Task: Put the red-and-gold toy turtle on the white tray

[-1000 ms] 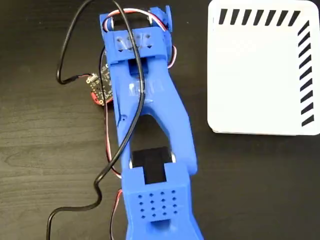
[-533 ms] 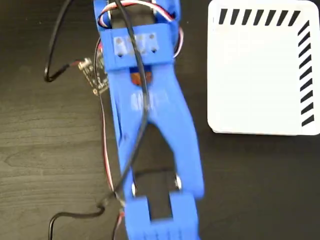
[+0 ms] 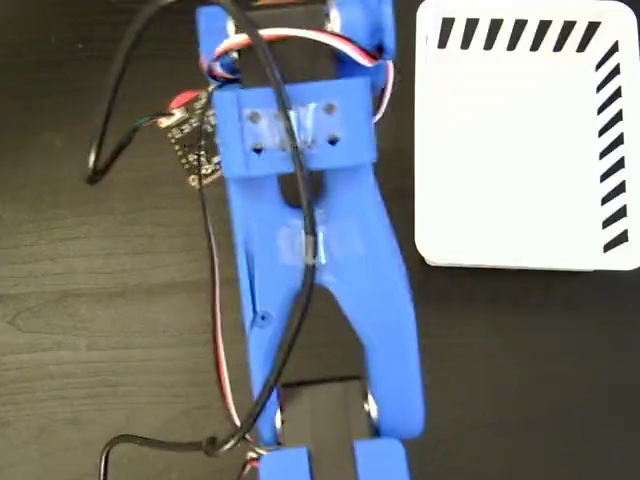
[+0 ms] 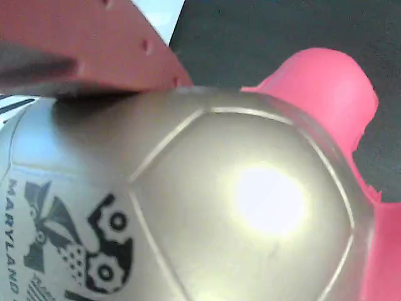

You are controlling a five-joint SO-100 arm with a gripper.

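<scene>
Now, left of the white tray (image 3: 520, 150): dark wooden table (image 3: 80, 300), blue arm (image 3: 310, 250). In the wrist view, red-and-gold toy turtle (image 4: 238, 207) right up close, one gripper finger (image 4: 94, 50) touching its shell. Other finger hidden, so can't tell if squeezing. Swing right slowly, toward the tray's plain white middle.

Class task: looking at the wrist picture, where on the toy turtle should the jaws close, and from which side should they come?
Grip across the turtle's gold domed shell, coming from above: the dome is its broadest part, while the red limbs are stubby. One jaw already rests against the shell's upper edge.
</scene>
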